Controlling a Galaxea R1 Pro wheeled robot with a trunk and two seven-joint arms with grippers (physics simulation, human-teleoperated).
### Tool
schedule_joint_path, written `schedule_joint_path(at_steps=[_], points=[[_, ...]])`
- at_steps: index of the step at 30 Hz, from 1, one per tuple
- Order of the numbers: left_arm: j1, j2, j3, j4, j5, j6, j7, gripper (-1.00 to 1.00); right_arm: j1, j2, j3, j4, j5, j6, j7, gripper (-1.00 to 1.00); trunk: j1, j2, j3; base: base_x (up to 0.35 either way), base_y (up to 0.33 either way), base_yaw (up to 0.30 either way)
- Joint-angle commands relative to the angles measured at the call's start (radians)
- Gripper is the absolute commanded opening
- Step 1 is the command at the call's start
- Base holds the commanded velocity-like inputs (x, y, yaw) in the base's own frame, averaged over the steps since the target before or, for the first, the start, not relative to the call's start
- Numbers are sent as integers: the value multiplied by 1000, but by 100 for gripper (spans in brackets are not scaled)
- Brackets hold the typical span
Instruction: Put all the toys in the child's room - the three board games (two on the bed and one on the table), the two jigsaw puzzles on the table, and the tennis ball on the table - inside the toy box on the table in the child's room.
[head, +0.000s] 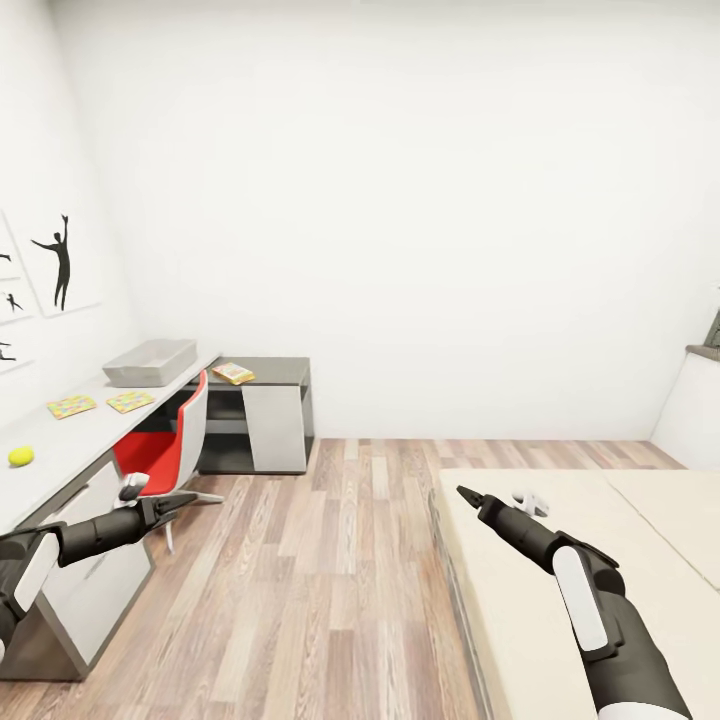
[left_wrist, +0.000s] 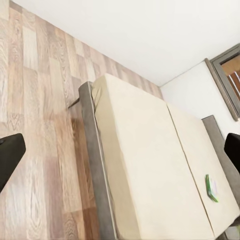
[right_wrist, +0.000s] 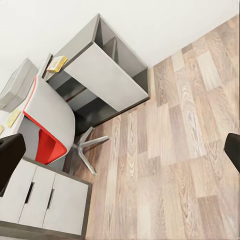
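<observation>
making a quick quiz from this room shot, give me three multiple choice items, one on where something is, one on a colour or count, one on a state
1. Where is the tennis ball?
A. on the table
B. on the bed
C. on the floor

2. How many jigsaw puzzles lie on the table?
A. one
B. two
C. four

3. What does the toy box hold?
A. the ball
B. a puzzle
C. nothing that shows

Answers:
1. A, the yellow-green ball rests on the pale top near its close end in the head view.
2. B, one puzzle and another lie side by side, short of the grey bin.
3. C, the head view shows no toy above its rim, though its floor is partly hidden.
</observation>
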Motion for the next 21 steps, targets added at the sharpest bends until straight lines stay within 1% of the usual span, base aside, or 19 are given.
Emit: schedule_joint_path(at_steps=[1,21], points=[[0,0,1,0,2,6,-1,100,-1,0,-2,0,-1,5,4,100,0,-1,-1,0,-265,0],[0,-3,1,0,2,6,0,100,-1,2,-2,-2,0,4,4,100,0,-1,-1,0,-286,0]])
